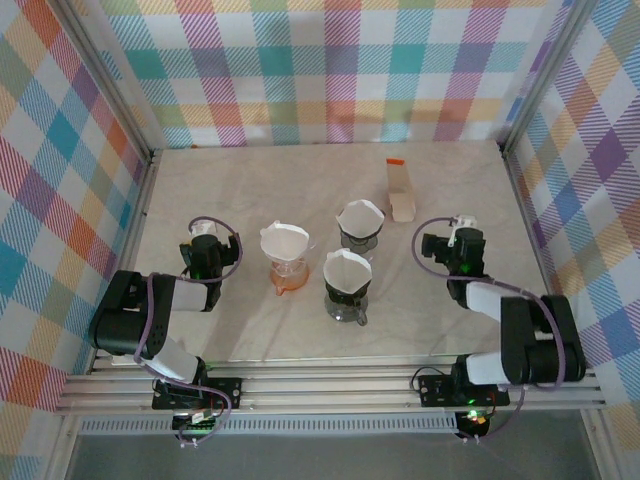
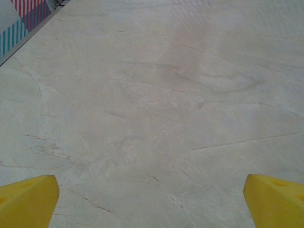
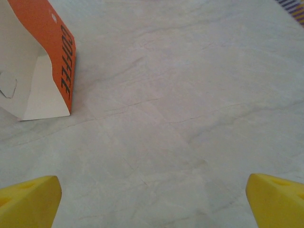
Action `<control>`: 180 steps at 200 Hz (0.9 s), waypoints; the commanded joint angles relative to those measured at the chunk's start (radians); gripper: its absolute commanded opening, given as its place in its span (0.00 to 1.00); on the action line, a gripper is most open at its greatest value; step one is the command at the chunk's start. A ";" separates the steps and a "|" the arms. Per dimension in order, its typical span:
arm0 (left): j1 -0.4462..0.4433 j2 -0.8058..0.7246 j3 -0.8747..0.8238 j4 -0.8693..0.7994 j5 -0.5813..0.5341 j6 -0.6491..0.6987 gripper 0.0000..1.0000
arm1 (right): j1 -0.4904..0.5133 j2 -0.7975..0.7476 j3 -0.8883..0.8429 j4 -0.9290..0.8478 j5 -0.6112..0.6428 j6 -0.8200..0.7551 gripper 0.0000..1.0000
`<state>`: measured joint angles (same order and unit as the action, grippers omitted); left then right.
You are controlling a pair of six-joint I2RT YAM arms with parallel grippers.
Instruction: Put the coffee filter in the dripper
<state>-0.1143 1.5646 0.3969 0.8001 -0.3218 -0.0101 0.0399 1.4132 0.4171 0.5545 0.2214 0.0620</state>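
You had both the left hand and right hand wide and empty above the worktop. A filter sat in the orange dripper, near your left; a clumsy reach could have tipped it.

The table has a pale, marble-patterned top with thin brownish veins. Three drippers stand on it near the middle, all apart from one another. An orange dripper is on the left, a front dark dripper stands just right of it and nearer the front edge, and a rear dark dripper stands behind that one. Farther back and to the right lies a cardboard box, white and orange, with COFFEE printed on its orange side, well apart from the drippers.
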 commanded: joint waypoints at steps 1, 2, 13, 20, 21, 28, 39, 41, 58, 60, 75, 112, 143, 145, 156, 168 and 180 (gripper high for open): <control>0.006 -0.005 0.007 0.032 0.016 -0.002 1.00 | -0.009 0.096 0.024 0.218 -0.077 -0.018 0.99; 0.006 -0.005 0.007 0.031 0.015 -0.002 1.00 | -0.009 0.097 0.025 0.212 -0.080 -0.019 0.99; 0.007 -0.005 0.007 0.032 0.015 -0.002 1.00 | -0.013 0.091 0.039 0.181 -0.105 -0.023 0.99; 0.006 -0.005 0.007 0.033 0.015 -0.002 1.00 | -0.014 0.090 0.037 0.176 -0.113 -0.023 0.99; 0.006 -0.005 0.007 0.032 0.015 -0.002 1.00 | -0.016 0.088 0.037 0.171 -0.115 -0.023 0.99; 0.007 -0.005 0.007 0.032 0.015 -0.002 1.00 | -0.021 0.090 0.034 0.178 -0.132 -0.021 0.99; 0.006 -0.003 0.007 0.031 0.015 -0.002 1.00 | -0.029 0.125 -0.017 0.299 -0.157 -0.026 0.99; 0.006 -0.004 0.007 0.032 0.015 -0.002 1.00 | -0.028 0.134 -0.030 0.346 -0.153 -0.029 0.99; 0.005 -0.005 0.007 0.032 0.015 -0.002 1.00 | -0.027 0.124 -0.048 0.357 -0.082 0.002 0.99; 0.007 -0.005 0.006 0.032 0.015 -0.002 1.00 | -0.026 0.127 -0.047 0.364 -0.082 -0.001 0.99; 0.005 -0.004 0.007 0.032 0.015 -0.002 1.00 | -0.025 0.120 -0.033 0.323 -0.082 -0.001 0.99; 0.006 -0.005 0.007 0.031 0.016 -0.002 1.00 | -0.021 0.117 -0.035 0.326 -0.078 -0.005 0.99; 0.007 -0.004 0.007 0.031 0.015 -0.002 1.00 | -0.021 0.117 -0.034 0.321 -0.077 -0.005 0.99; 0.006 -0.005 0.007 0.031 0.015 -0.002 1.00 | -0.021 0.116 -0.034 0.321 -0.076 -0.005 0.99; 0.006 -0.004 0.007 0.031 0.015 -0.002 1.00 | -0.020 0.117 -0.034 0.321 -0.075 -0.006 0.99; 0.006 -0.005 0.007 0.031 0.015 -0.002 1.00 | -0.020 0.117 -0.034 0.320 -0.077 -0.006 0.99; 0.005 -0.005 0.007 0.031 0.015 -0.001 1.00 | -0.020 0.117 -0.034 0.322 -0.076 -0.005 0.99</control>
<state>-0.1143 1.5646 0.3969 0.8001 -0.3218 -0.0101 0.0196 1.5253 0.3859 0.8314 0.1413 0.0551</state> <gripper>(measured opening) 0.998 0.990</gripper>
